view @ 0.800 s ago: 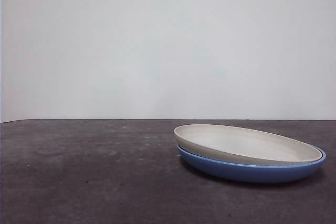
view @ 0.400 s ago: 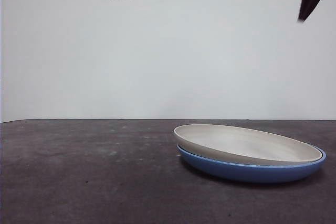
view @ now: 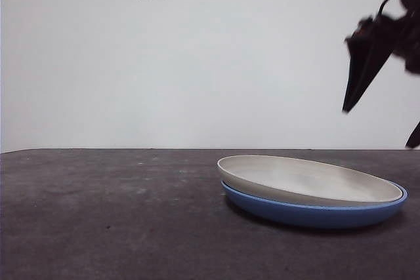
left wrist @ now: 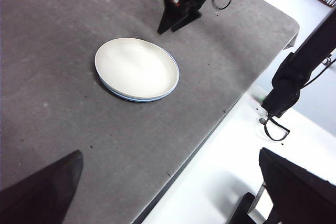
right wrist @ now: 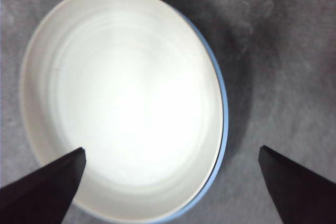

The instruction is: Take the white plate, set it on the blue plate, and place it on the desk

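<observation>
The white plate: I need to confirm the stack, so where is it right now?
In the front view the white plate rests nested on the blue plate, right of centre on the desk, below the open right end effector.

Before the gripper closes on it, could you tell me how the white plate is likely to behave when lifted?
The white plate looks rigid, so probably won't flex. It sits nested in the blue plate, so may drag it. Its low rim offers little grip.

The front camera sits low, about level with the desk (view: 98,214), looking straight across at a wall. The left wrist camera looks down from high and far off; the right wrist camera hangs close above. All three share one thing — the white plate (view: 308,178) stacked on the blue plate (view: 315,213).
</observation>
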You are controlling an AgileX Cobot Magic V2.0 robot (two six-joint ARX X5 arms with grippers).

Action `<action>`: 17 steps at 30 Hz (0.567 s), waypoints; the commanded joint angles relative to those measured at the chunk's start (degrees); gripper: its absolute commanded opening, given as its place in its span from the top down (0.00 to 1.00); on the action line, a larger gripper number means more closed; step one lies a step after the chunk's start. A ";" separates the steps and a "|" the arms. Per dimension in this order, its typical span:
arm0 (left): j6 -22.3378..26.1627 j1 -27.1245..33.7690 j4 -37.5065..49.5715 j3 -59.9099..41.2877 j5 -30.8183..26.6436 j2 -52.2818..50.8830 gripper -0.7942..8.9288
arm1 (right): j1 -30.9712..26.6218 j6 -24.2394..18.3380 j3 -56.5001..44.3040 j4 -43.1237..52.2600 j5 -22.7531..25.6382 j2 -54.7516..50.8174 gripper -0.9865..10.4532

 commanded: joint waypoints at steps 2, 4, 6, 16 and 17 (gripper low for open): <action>-1.03 -0.22 0.74 0.63 -0.09 0.28 0.31 | 0.02 -1.51 1.11 2.38 -0.55 4.74 0.43; -1.25 -0.22 0.74 0.63 -0.09 0.28 0.31 | 0.02 -1.75 1.11 3.45 -1.60 6.64 0.43; -1.64 -0.22 0.76 0.63 -0.09 0.28 0.31 | 0.02 -1.75 1.11 4.33 -2.43 8.04 0.43; -2.34 -0.22 1.64 0.63 -0.09 0.35 0.31 | 0.02 -2.23 1.11 6.99 -3.98 11.08 0.43; -2.36 -0.22 1.70 0.63 -0.09 0.35 0.31 | 0.02 -2.25 1.11 7.19 -4.11 11.23 0.43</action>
